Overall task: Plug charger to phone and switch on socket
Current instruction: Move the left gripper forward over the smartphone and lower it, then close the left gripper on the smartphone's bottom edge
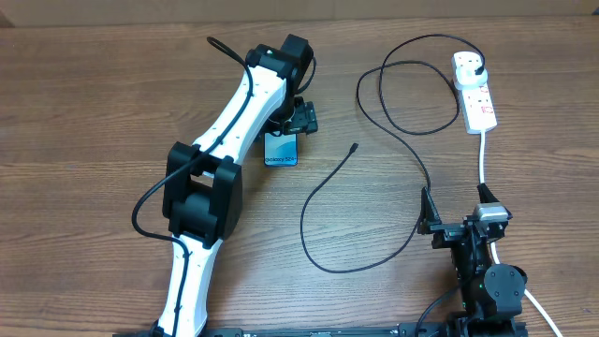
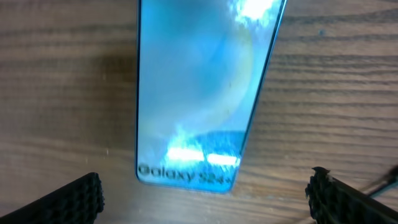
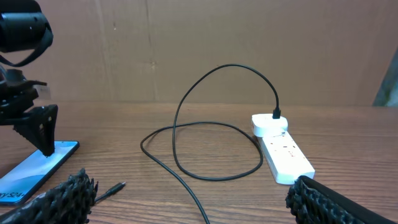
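From overhead, the slim blue-screened smartphone (image 1: 281, 150) lies flat on the brown wooden table (image 1: 94, 94) under the left gripper (image 1: 294, 118). The thin black charger cable (image 1: 323, 201) loops from the white extension socket strip (image 1: 475, 95), and its tip lies loose near the phone. In the left wrist view, the fingers (image 2: 74, 199) are spread wide of the phone. In the right wrist view, the right gripper (image 3: 199, 199) is spread and empty, facing the socket.

Overhead looks down; both low wrist views share the phone (image 2: 199, 93).

Phone (image 1: 281, 151) left of centre, beneath left pincer (image 2: 205, 199); charger tip (image 1: 353, 148) just right; plug (image 1: 480, 67) apparently in socket (image 1: 477, 101), far right.
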